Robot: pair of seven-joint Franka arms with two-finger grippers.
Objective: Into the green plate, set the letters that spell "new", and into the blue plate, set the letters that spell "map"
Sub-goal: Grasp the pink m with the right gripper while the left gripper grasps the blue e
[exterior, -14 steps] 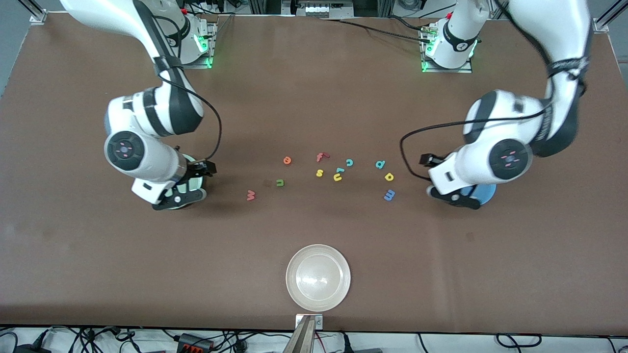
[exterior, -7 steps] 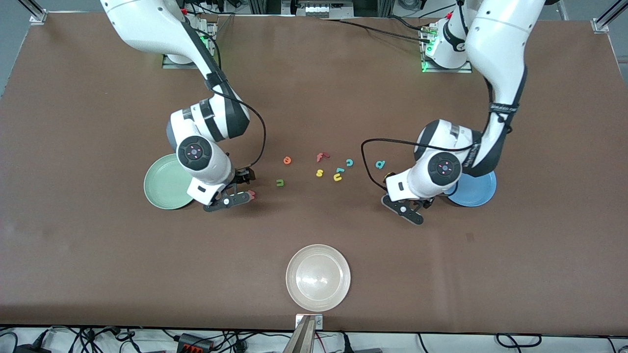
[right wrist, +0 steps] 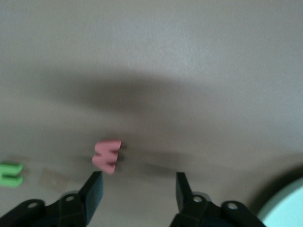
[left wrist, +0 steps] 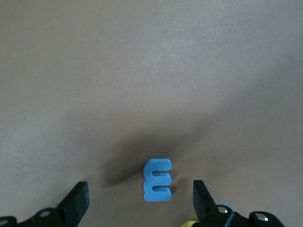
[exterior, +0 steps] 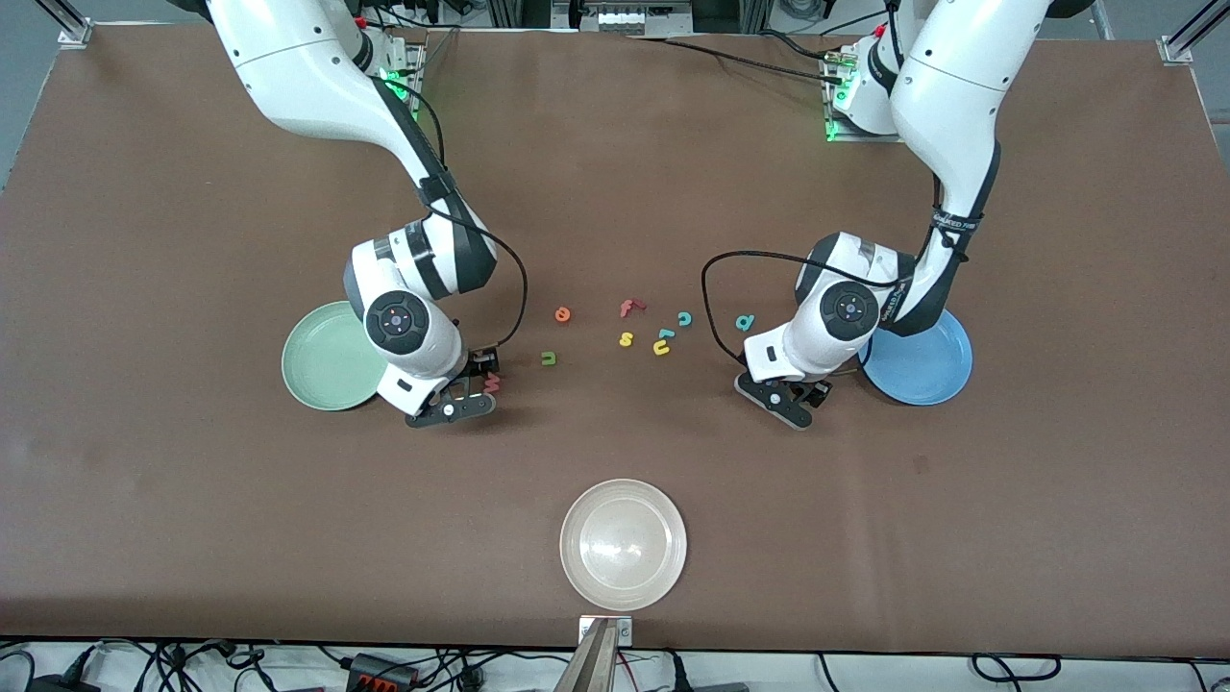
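Left wrist view: left gripper (left wrist: 140, 201) released, straddling small blue foam m (left wrist: 157, 179) | right gripper (right wrist: 137, 189) released beside pinkish-red foam w (right wrist: 107, 155) | centre jaws before clenching.

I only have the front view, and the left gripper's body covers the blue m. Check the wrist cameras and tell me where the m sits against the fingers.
Observer: The blue m lies on the table between the open fingers of the left gripper, and it touches neither finger.
Operator: Now report the right gripper and the w.
Observer: The right gripper is open with nothing between its fingers. The pink w lies just ahead of one fingertip, off the middle of the gap.
Operator: Say whether the w is lifted.
Observer: No, it rests on the table.
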